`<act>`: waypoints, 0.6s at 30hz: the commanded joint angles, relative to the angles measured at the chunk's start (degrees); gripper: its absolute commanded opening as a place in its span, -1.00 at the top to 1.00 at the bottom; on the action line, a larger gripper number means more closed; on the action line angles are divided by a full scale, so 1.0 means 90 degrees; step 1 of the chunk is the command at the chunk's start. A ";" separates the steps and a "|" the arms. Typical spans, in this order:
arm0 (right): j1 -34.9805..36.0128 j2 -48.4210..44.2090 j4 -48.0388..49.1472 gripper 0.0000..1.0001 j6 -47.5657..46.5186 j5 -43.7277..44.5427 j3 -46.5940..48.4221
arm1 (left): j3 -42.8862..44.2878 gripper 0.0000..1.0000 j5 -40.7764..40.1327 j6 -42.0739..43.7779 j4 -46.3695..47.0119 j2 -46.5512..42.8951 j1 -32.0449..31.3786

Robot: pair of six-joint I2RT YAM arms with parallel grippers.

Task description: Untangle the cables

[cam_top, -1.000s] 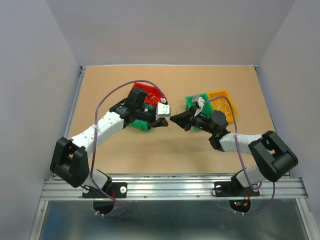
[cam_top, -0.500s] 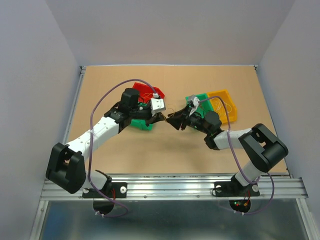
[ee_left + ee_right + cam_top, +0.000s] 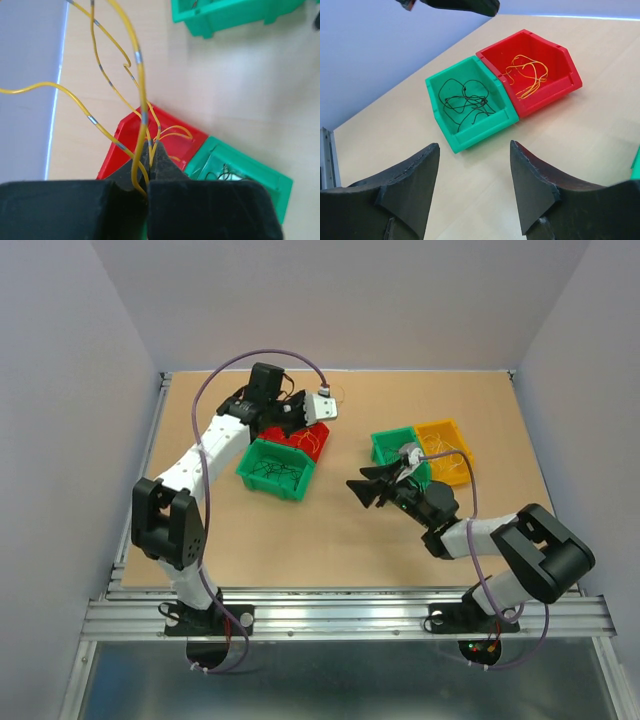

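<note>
Black left gripper (image 3: pixel 151 150) is clamped on thin yellow wires (image 3: pixel 139 65), arm outstretched; black right gripper (image 3: pixel 474 150) is spread wide.

Bright, even light, soft faint shadows on the table (image 3: pixel 330 540), near left fingers (image 3: pixel 75 210) slightly blurred.

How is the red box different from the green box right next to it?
The red box is red and the green box beside it is green. The red box holds yellow-orange wires, while the green box holds thin dark wires. Both are open-topped bins of the same shape, sitting side by side.
</note>
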 commanded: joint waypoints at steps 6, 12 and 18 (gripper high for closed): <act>0.0011 -0.0213 0.0754 -0.29 -0.0146 0.0400 -0.0331 | 0.1597 1.00 -0.0790 0.1993 -0.1881 0.1350 0.0270; 0.0011 -0.0281 0.0852 -0.29 -0.0175 0.0450 -0.0478 | 0.2534 1.00 -0.1405 0.3457 -0.3073 0.2014 0.0406; 0.0021 -0.0271 0.0959 -0.29 -0.0146 0.0323 -0.0507 | 0.3823 1.00 -0.2421 0.3976 -0.4155 0.2872 0.0436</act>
